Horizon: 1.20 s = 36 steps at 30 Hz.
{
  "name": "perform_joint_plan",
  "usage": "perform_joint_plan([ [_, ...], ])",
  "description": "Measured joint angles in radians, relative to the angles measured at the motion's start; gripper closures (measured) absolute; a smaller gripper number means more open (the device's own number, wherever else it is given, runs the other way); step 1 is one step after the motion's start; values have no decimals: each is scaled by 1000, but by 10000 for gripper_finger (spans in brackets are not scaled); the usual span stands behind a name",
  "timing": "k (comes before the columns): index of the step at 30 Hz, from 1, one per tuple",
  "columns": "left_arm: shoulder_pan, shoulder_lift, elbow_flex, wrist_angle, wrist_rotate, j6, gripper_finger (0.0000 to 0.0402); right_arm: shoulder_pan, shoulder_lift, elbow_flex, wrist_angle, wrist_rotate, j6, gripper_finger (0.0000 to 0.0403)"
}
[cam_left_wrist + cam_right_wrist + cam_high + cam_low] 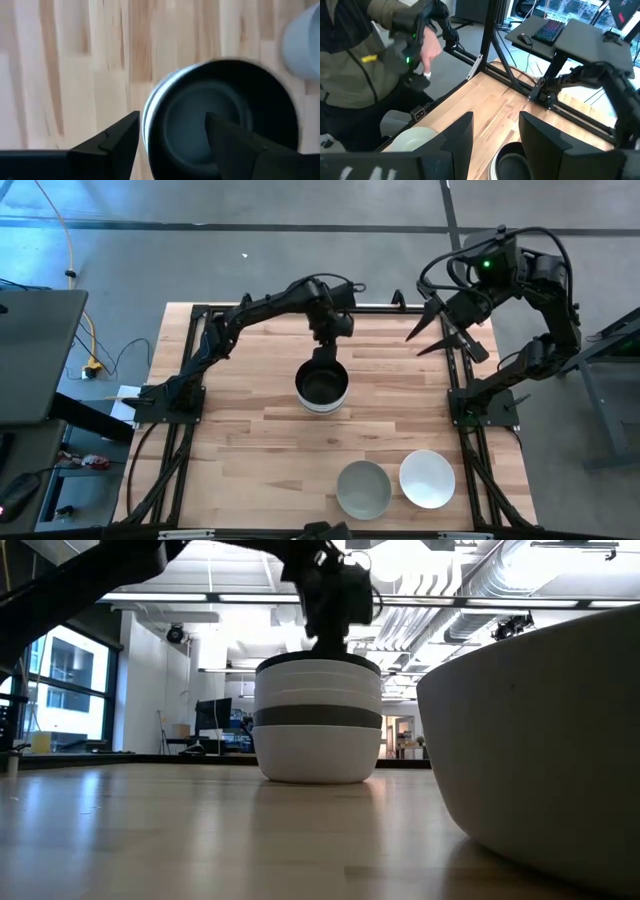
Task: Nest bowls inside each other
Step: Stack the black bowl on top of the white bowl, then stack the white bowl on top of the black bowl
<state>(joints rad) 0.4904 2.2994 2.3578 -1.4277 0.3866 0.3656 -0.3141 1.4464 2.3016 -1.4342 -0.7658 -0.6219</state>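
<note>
Mid-table, bowl stack [322,387]; left tool [323,356] open astride its rim, gripping nothing.

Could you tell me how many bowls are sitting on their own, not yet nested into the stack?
2: a grey bowl and a white bowl, side by side near the table's front edge. The stack stands mid-table, black bowl on top; how many bowls are nested inside cannot be counted.
</note>
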Motion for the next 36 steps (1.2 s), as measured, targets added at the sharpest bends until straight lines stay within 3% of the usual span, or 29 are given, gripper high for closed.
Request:
perform_joint_plan([
  [11,24,-245,-3,23,-5,56,185,0,0,-1,-54,3,0,254],
  [19,23,-502,-3,113,-11,57,186,0,0,-1,-43,81,16,254],
  [28,-8,-781,-3,230,-12,45,186,0,-4,-1,129,235,90,254],
  [36,-63,-964,-61,215,-12,11,186,0,-63,0,233,236,130,254],
])
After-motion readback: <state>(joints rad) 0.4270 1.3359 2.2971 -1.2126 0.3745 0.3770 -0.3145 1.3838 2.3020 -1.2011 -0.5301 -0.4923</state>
